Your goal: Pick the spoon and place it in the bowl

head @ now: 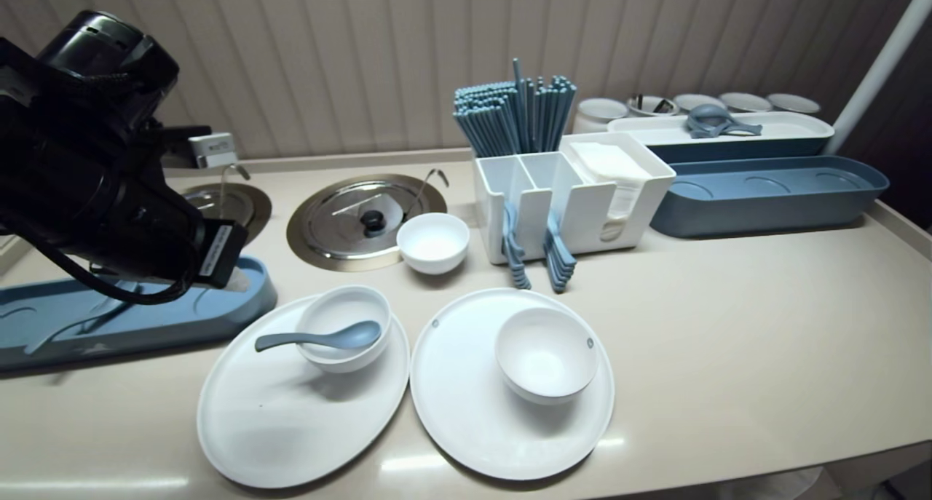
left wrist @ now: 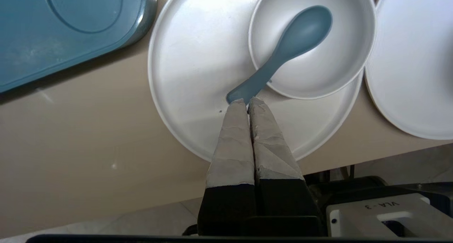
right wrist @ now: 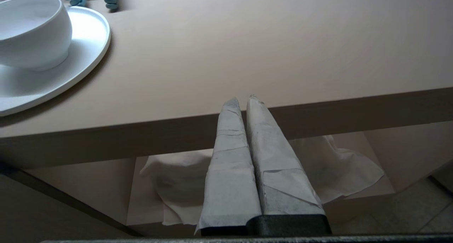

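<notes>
A grey-blue spoon (head: 328, 338) (left wrist: 283, 48) lies in a white bowl (head: 320, 303) (left wrist: 336, 59), its handle jutting out over the rim above the left white plate (head: 277, 413) (left wrist: 191, 59). My left gripper (left wrist: 247, 103) hangs above that plate, shut and empty, its tips in line with the end of the handle but raised clear of it. Beside it stands a second white plate (head: 466, 413) (right wrist: 85, 34) carrying an empty white bowl (head: 546, 354) (right wrist: 32, 30). Below the counter's front edge my right gripper (right wrist: 242, 99) is moving, shut on nothing.
A blue tray (head: 145, 325) (left wrist: 53, 41) lies under my left arm. Behind the plates are a small white bowl (head: 433, 241), a steel lid (head: 349, 220), and a white caddy (head: 582, 209) with blue chopsticks (head: 513, 114) and spoons (head: 557, 256). Long blue tray (head: 764, 191) and white tray (head: 794, 129) at back right.
</notes>
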Tool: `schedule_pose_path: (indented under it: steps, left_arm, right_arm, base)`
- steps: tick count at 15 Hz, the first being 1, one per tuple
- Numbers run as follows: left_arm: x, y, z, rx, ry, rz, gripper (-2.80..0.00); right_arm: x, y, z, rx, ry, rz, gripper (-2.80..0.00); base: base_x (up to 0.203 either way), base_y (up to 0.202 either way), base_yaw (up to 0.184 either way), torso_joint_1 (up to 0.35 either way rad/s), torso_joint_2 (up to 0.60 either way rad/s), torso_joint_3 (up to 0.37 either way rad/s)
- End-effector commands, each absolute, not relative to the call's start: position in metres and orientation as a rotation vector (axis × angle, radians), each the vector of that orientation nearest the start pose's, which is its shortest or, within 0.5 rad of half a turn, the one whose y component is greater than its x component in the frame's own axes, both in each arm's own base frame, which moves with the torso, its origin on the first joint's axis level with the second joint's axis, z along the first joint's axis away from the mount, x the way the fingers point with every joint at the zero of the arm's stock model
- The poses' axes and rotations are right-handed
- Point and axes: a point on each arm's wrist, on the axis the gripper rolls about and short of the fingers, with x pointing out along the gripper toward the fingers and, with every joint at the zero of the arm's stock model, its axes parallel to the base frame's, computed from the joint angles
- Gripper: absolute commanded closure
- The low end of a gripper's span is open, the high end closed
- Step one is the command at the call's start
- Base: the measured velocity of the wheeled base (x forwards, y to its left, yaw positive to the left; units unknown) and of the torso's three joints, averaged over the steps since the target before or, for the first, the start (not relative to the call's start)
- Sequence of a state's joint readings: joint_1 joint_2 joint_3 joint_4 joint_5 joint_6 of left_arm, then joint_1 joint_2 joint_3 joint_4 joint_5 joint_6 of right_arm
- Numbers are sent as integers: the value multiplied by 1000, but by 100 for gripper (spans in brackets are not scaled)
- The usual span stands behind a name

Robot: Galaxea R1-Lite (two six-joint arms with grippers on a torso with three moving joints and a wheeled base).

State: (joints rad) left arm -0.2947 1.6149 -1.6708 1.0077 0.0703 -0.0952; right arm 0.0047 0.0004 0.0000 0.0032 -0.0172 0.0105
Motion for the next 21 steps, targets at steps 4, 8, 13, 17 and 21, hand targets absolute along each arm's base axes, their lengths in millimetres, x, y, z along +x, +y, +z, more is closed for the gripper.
schedule_pose_path:
  steps: [4, 8, 13, 17, 21]
  left_arm:
    - [232, -66, 302, 80, 948, -149, 0]
    - [224, -58, 308, 74, 929, -123, 0]
    - [228, -58, 305, 76, 942, -116, 0]
    - [230, -58, 301, 86, 957, -116, 0]
    - [246, -61, 293, 88, 981, -109, 0]
  right_arm:
    - [-23, 0, 75, 11, 5, -14, 0]
    - [-23, 0, 75, 11, 5, -14, 0]
    - [-23, 0, 75, 11, 5, -14, 0]
    - [-23, 0, 75, 9, 5, -14, 0]
    - [-23, 0, 75, 9, 5, -14, 0]
  base:
    - [0, 171, -2, 0, 1, 2]
    - [0, 196, -1, 3, 3, 0]
    - [0, 198, -1, 3, 2, 0]
    - [0, 197, -3, 2, 4, 4]
    - [0, 180, 1, 4, 0, 0]
